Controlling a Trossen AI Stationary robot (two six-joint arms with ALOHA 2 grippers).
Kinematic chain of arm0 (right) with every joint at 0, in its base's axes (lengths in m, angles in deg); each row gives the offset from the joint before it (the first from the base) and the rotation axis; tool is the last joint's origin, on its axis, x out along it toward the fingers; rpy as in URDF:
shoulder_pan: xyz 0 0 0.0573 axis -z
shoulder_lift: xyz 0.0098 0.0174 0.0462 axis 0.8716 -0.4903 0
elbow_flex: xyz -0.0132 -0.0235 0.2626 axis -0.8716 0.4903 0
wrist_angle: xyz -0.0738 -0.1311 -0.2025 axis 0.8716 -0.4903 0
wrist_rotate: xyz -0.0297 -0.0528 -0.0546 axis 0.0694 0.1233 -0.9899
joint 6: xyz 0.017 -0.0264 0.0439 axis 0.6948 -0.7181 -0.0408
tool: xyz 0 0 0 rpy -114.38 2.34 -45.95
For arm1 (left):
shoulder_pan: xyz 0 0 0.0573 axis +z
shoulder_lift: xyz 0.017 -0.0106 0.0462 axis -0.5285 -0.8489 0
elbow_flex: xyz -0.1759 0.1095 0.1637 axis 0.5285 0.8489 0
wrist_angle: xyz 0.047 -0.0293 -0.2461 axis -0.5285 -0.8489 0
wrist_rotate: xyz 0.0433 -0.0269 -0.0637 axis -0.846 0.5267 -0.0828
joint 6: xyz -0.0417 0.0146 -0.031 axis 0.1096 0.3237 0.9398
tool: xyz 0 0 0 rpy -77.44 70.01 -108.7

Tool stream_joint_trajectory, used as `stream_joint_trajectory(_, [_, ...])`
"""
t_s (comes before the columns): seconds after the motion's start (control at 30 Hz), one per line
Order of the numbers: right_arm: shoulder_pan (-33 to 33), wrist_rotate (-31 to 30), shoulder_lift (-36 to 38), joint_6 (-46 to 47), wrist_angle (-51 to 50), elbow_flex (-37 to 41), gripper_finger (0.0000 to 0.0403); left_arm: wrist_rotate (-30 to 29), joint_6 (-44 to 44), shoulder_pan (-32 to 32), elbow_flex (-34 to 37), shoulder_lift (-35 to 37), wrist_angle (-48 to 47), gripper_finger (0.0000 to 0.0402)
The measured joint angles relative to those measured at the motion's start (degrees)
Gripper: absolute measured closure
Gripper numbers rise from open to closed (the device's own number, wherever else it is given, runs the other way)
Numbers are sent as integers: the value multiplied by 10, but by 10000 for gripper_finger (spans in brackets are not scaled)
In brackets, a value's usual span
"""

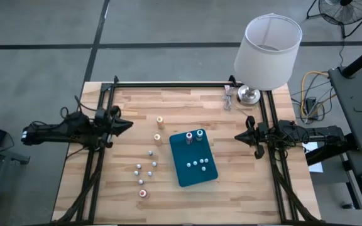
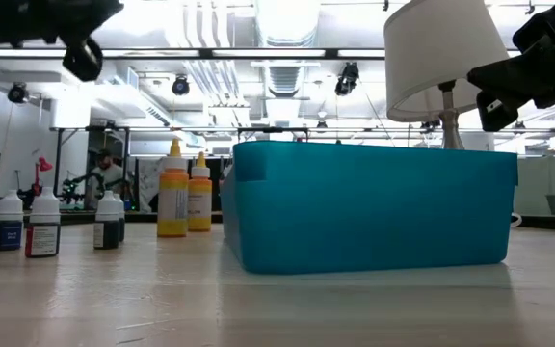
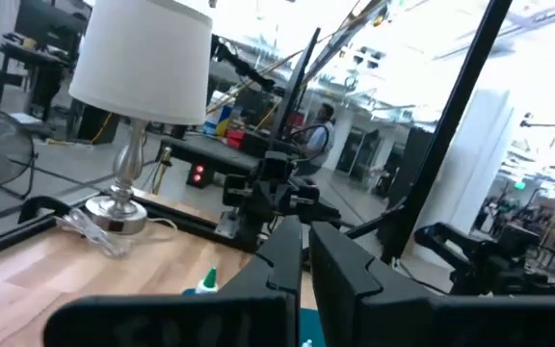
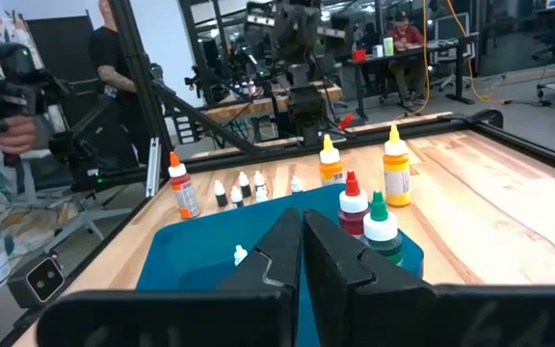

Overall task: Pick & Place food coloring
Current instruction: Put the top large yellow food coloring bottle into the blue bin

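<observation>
- The left pincer hangs over the left edge of the desk with its fingers pressed together, holding nothing; the right pincer hangs over the right edge, also pressed together and empty.
- The food coloring is in two groups; some bottles already stand in the teal tray, namely two taller ones at its far end and a few small ones nearer the middle; the others stand on the bare wood to the left of the tray: two orange-topped bottles, a cluster of small whitish bottles, and one red-topped bottle closest to the front.
- The loose bottles lie between the left pincer and the tray, so I judge the left arm is the nearer one for them; all stand upright, long axis vertical.
- The high view gives the layout but not the heights; the low view shows the tray wall standing taller than the small bottles; the right wrist view shows inside the tray, with a red-capped and a green-capped bottle close side by side.
</observation>
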Motion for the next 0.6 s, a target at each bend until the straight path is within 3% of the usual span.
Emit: stream_joint_trajectory(0.6, [0,0,0,0,0,0,394,-40,-77,1,-236,-220,-48,402])
